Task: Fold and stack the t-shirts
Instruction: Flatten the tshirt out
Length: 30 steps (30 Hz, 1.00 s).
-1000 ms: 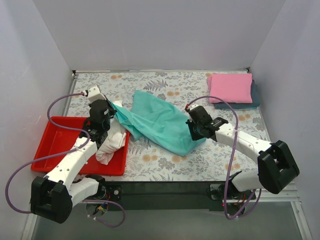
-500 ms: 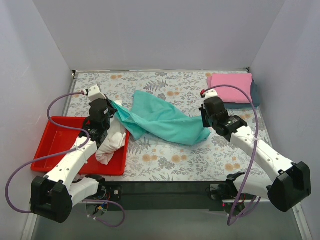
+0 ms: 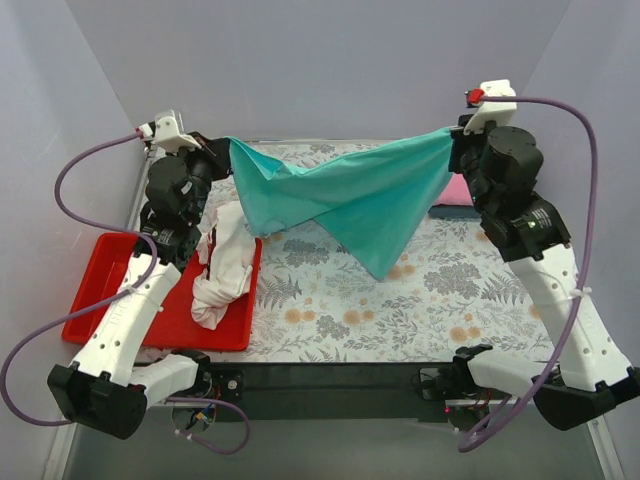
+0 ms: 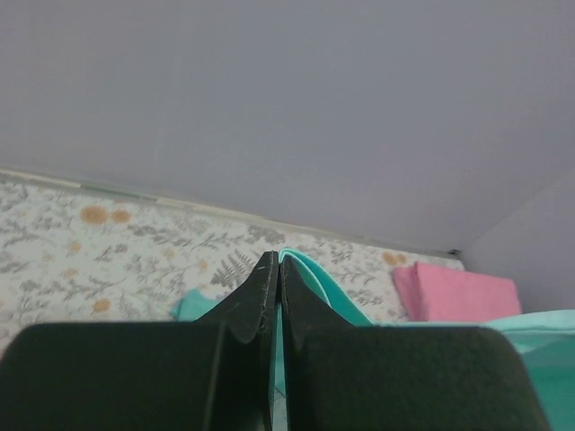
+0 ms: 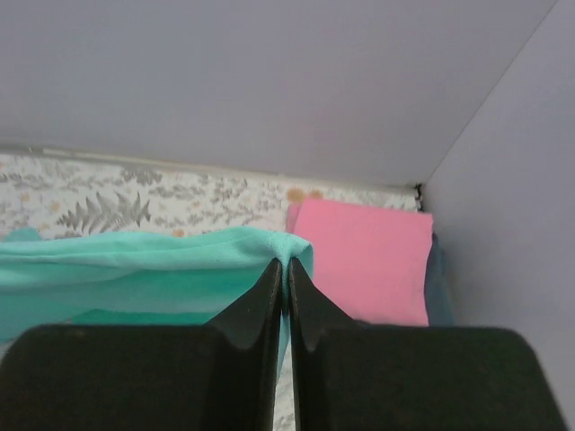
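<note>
Above the table (image 3: pixel 420 310), right of the red tray (image 3: pixel 110 290), the teal shirt (image 3: pixel 350 195) is held stretched in the air between both arms. One upper corner is pinched by the left gripper (image 3: pixel 222 150), raised beyond the tray's far right corner. The other is pinched by the right gripper (image 3: pixel 452 150), well to the right of the tray. In both wrist views the jaws are seen clamped together on teal cloth, with no gap. The shirt's lower point hangs mid-table; whether it touches the surface cannot be told. A white shirt (image 3: pixel 228 265) is draped crumpled over the tray's right rim, partly inside.

From above, the pink shirt (image 5: pixel 364 260) is mostly hidden behind the right arm and the teal cloth. In the right wrist view it is shown folded flat, far right of the tray in the back corner. It is laid on a dark shirt (image 5: pixel 437 283) whose edge shows beside the side wall. The tray and white shirt are seen from above only.

Bare table is left right of the tray, under and in front of the hanging cloth. Walls stand on three sides, and both grippers are close to the back corners.
</note>
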Each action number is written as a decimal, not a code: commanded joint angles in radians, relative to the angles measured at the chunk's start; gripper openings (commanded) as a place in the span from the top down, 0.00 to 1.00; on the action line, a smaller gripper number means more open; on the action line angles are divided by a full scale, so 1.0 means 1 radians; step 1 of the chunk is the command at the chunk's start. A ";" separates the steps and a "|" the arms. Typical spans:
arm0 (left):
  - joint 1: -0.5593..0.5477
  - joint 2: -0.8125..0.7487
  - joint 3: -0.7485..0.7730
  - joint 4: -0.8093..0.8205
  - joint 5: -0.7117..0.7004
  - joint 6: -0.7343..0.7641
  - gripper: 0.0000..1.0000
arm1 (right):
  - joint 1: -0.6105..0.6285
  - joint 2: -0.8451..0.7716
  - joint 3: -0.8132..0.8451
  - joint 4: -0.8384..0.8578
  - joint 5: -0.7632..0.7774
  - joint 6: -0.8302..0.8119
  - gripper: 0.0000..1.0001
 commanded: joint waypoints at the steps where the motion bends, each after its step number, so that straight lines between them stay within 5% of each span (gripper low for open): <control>1: 0.006 -0.050 0.148 -0.061 0.141 0.000 1.00 | -0.006 -0.063 0.119 0.017 0.013 -0.077 0.99; 15: 0.006 -0.146 0.460 -0.221 0.438 -0.034 1.00 | -0.006 -0.218 0.434 -0.149 -0.135 -0.099 0.99; 23: 0.008 -0.167 0.429 -0.195 0.498 -0.069 1.00 | -0.006 -0.235 0.372 -0.147 -0.162 -0.085 0.99; 30: 0.006 0.059 0.365 -0.172 0.462 -0.056 1.00 | -0.006 -0.120 0.172 -0.048 -0.096 -0.089 0.99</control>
